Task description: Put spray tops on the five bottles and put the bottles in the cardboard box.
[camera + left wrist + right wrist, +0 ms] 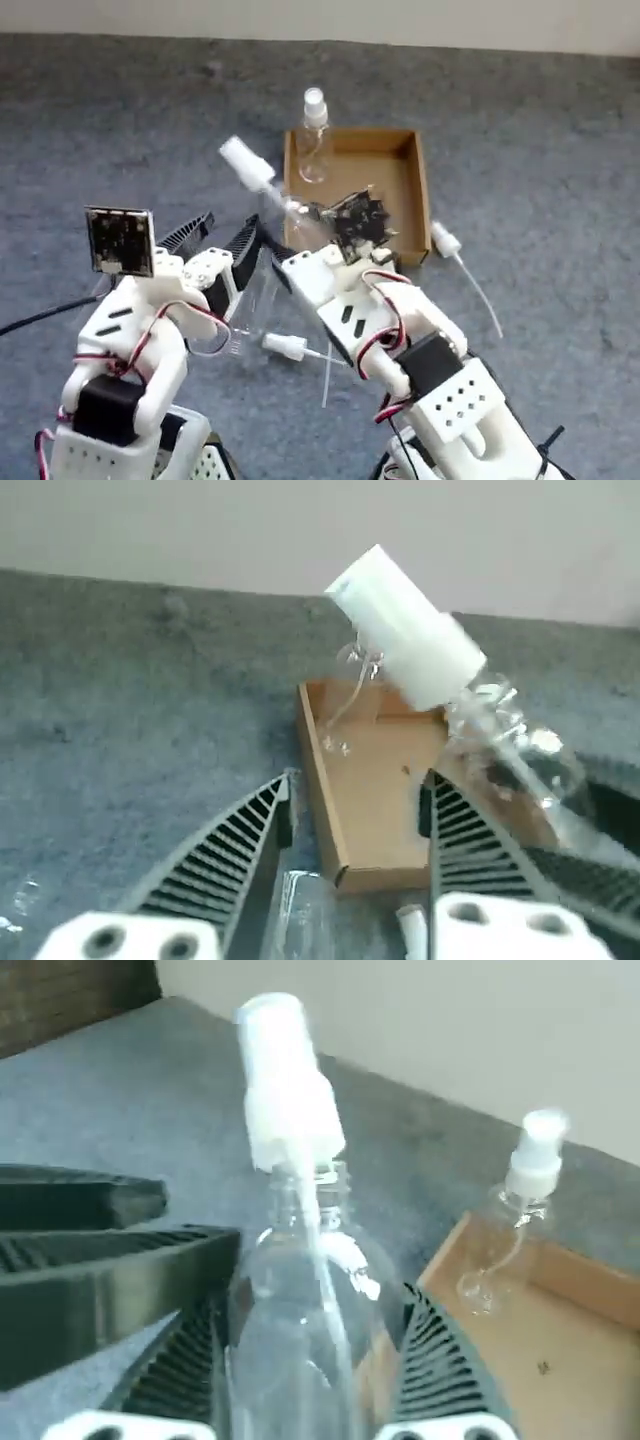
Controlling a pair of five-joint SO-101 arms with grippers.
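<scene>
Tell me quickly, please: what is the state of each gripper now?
Left gripper: jaws open.
Right gripper: closed on the clear bottle that has a spray top.

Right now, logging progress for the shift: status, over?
Right gripper shut on topped bottle. Left gripper open. Second bottle, topped, stands in cardboard box. Two spray tops loose on table.

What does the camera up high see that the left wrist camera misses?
Up high: a loose white spray top with a long tube lying on the grey carpet beside the brown cardboard box. Left wrist: nothing new, just a close look between the left arm's black ribbed fingers, spread open. Both: that box and the tilted clear plastic bottle with a white spray top.
</scene>
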